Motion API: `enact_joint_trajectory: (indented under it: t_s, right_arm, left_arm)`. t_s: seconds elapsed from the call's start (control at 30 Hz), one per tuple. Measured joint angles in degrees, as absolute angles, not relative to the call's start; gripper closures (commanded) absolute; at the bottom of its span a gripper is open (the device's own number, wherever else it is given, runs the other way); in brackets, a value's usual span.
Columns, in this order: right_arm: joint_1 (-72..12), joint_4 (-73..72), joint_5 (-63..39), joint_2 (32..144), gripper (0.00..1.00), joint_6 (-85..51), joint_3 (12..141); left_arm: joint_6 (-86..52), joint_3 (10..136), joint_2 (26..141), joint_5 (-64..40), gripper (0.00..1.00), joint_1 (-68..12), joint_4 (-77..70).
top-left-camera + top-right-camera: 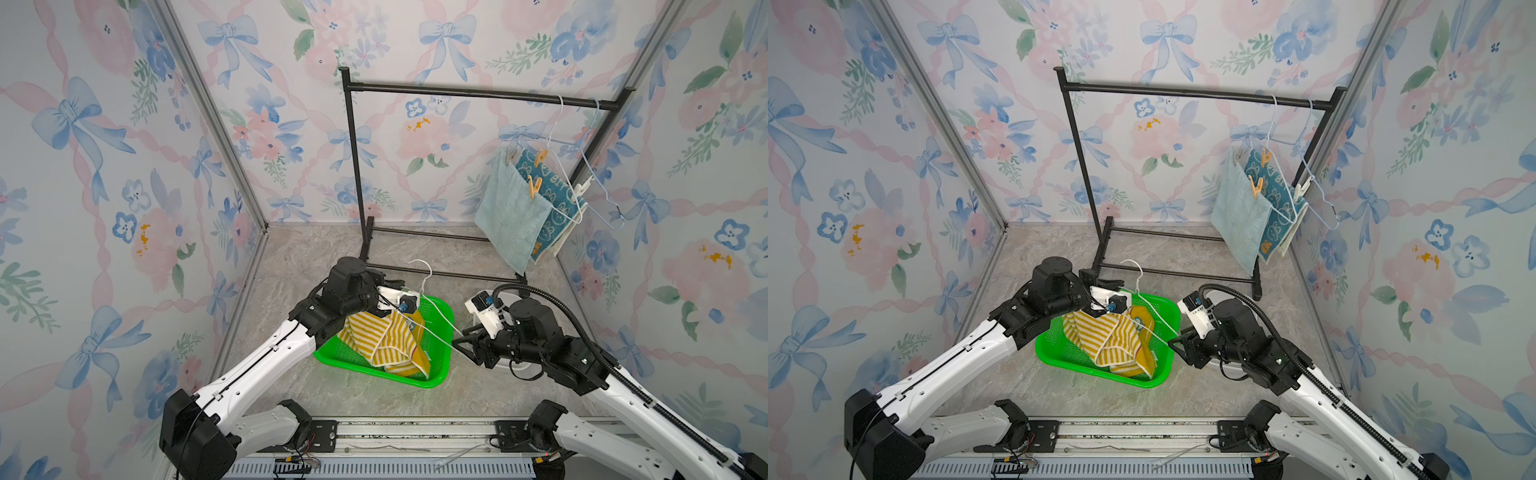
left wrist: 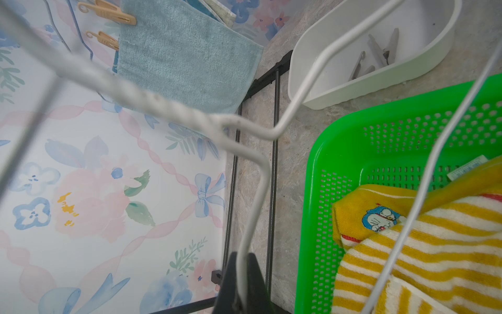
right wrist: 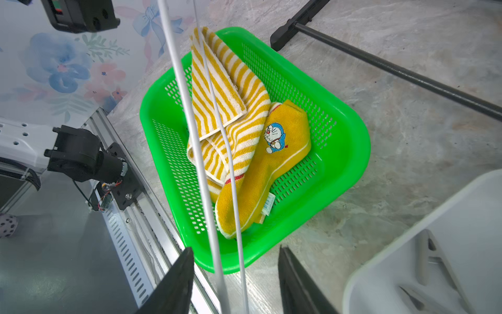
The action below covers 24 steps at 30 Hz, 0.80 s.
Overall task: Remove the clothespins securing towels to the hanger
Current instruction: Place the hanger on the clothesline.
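A white wire hanger (image 1: 420, 268) (image 3: 190, 108) hangs bare over the green basket (image 1: 436, 380), my left gripper (image 1: 395, 286) (image 2: 243, 282) shut on its wire below the neck. Around its two lower wires my right gripper (image 1: 461, 338) (image 3: 236, 280) stands open, touching neither. The yellow-and-white striped towel (image 1: 382, 336) (image 3: 217, 89) lies in the basket on a yellow cartoon cloth (image 3: 271, 163). On a white and a blue hanger (image 1: 590, 166) at the rack's right end hang a teal towel (image 1: 507, 212) and a blue bunny towel (image 1: 555, 195), held by tan clothespins (image 1: 540, 156) (image 1: 534, 185) and a white one (image 1: 582, 187).
A white bin (image 2: 353, 92) (image 3: 407, 244) with grey clothespins (image 2: 380, 51) sits on the stone floor right of the basket, partly under my right arm. The black rack (image 1: 457, 89) stands at the back, its base bars (image 1: 436, 272) just behind the basket. Papered walls close in both sides.
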<state>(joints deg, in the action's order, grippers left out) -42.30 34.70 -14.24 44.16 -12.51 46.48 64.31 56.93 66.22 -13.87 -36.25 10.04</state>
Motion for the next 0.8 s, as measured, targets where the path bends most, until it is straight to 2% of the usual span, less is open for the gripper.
enact_joint_trajectory:
  t_s: [0.27,0.3,0.4,0.5,0.57,0.67,0.8]
  right_arm:
    - [-42.9,31.8,-13.0,43.1,0.97,-12.8,44.3]
    - [-42.9,31.7,-13.1,43.1,1.00,-12.7,44.3]
    - [-43.2,31.6,-12.7,43.1,1.00,-12.4,44.5]
    - [-43.3,32.7,-11.6,43.4,1.00,-12.4,45.8]
    - [-43.5,33.6,-10.8,43.9,1.00,-12.4,47.4]
    - [-43.6,35.2,-9.3,44.8,1.00,-12.3,50.5]
    - [-43.6,37.6,-6.8,46.9,1.00,-11.8,56.1]
  left_arm:
    - [64.0,57.1,66.2,-13.6,1.00,-36.2,10.0]
    - [63.8,57.1,66.2,-13.4,0.94,-36.2,10.0]
    - [62.8,57.4,66.2,-13.3,0.84,-36.2,10.1]
    - [61.5,57.9,65.8,-14.0,0.58,-36.2,10.0]
    - [60.4,58.1,65.1,-14.6,0.48,-36.2,10.0]
    - [58.2,58.7,63.7,-15.1,0.39,-36.2,10.4]
    - [54.8,59.3,60.2,-15.3,0.32,-35.9,10.4]
